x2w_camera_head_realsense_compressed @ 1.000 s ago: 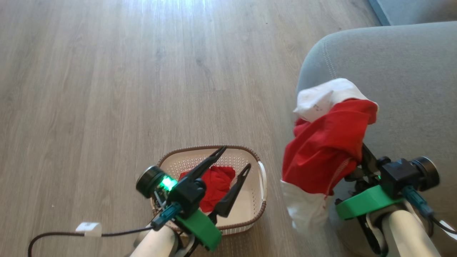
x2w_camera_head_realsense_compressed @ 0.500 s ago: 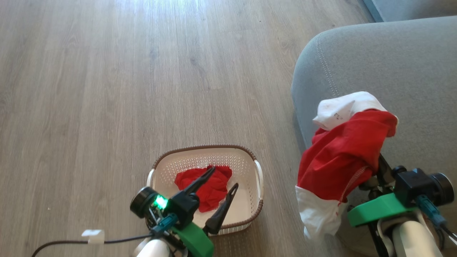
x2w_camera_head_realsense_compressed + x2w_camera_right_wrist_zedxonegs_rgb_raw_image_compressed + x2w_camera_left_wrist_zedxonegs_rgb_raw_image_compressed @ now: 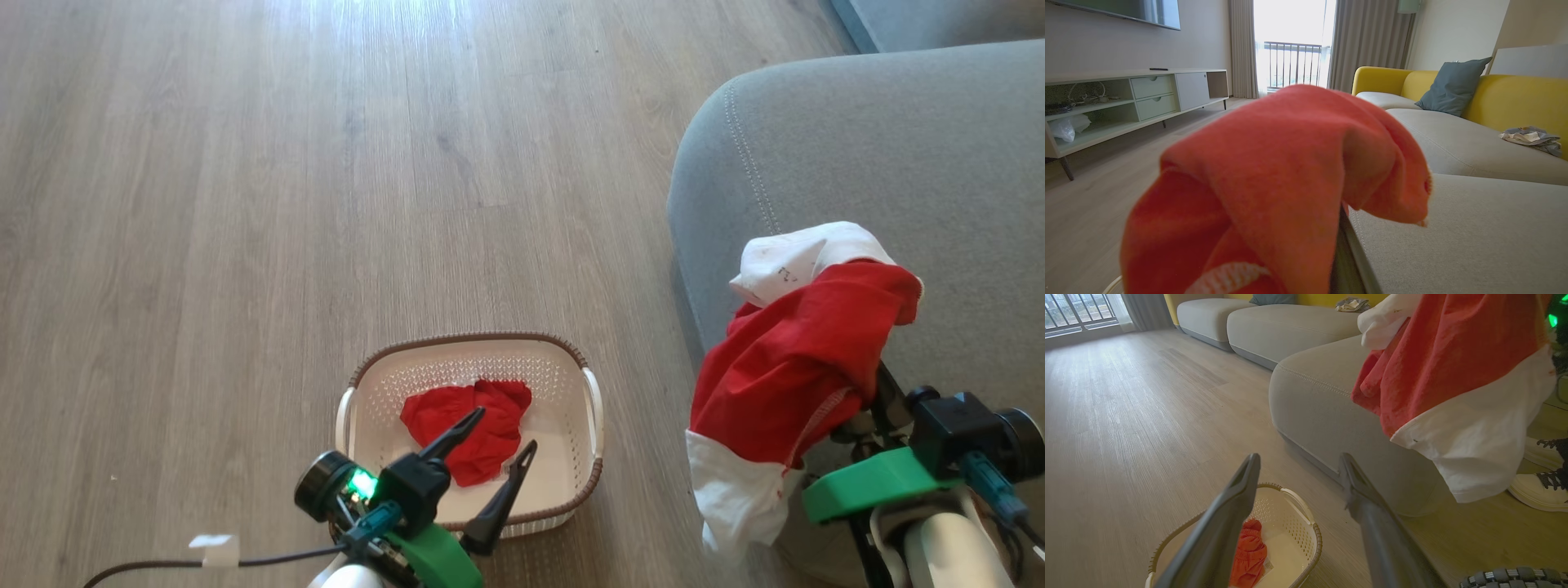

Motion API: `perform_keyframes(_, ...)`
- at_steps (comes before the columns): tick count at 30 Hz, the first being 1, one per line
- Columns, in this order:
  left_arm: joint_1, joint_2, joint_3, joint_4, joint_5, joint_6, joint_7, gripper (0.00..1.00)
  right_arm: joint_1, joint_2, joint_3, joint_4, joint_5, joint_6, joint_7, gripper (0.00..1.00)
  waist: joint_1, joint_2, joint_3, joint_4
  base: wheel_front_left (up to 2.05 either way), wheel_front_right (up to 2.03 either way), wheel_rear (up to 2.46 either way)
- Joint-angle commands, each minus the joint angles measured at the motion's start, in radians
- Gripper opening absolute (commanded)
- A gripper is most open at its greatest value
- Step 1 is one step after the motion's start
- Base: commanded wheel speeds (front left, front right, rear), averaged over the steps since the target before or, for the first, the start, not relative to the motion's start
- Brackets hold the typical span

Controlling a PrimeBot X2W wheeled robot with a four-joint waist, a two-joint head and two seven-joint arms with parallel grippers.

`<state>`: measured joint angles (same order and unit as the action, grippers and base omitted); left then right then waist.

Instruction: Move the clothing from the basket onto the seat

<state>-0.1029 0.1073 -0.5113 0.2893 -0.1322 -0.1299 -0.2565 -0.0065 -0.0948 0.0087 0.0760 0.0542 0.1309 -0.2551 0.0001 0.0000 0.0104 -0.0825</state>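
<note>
Over the seat (image 3: pixel 898 139) edge, you are holding a red garment (image 3: pixel 792 359) pinched in the right end effector (image 3: pixel 882 392) for dropping; the left end effector (image 3: pixel 504 430) is hovering wide open over the other garment (image 3: pixel 469 425) in the basket (image 3: pixel 473 336).

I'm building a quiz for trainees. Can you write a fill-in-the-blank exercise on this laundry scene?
The held garment in the right gripper is red and ____.
The left gripper hovers over the basket with its jaws ____.
The second garment, lying inside the basket, is coloured ____.
Missing words: white; open; red.
</note>
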Motion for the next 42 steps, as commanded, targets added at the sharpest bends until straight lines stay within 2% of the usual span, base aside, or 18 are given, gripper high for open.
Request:
perform_keyframes(1, -0.029, 0.005, 0.045, -0.028, 0.004, -0.001, -0.005, 1.00, -0.025, 0.000, 0.021, -0.031, 0.002, 0.000, -0.007, 0.00, -0.0001, 0.0000, 0.002, -0.003, 0.00, 0.00, 0.00)
perform_keyframes(13, -0.034, -0.008, 0.060, -0.043, 0.003, -0.001, -0.005, 1.00, -0.043, -0.011, 0.023, -0.046, -0.006, 0.000, -0.007, 0.00, -0.0001, 0.0000, 0.019, -0.077, 0.00, 0.00, 0.00)
perform_keyframes(34, -0.085, 0.005, 0.015, -0.073, 0.030, -0.001, -0.005, 1.00, -0.076, -0.011, 0.008, -0.085, -0.020, 0.000, -0.007, 0.00, -0.0001, 0.0000, 0.103, -0.404, 0.00, 0.00, 0.00)
perform_keyframes(42, -0.142, 0.017, -0.078, -0.063, 0.001, -0.001, -0.005, 1.00, -0.044, 0.019, -0.071, -0.128, -0.024, 0.000, -0.007, 0.00, -0.0001, 0.0000, 0.148, -0.446, 0.00, 0.00, 0.00)
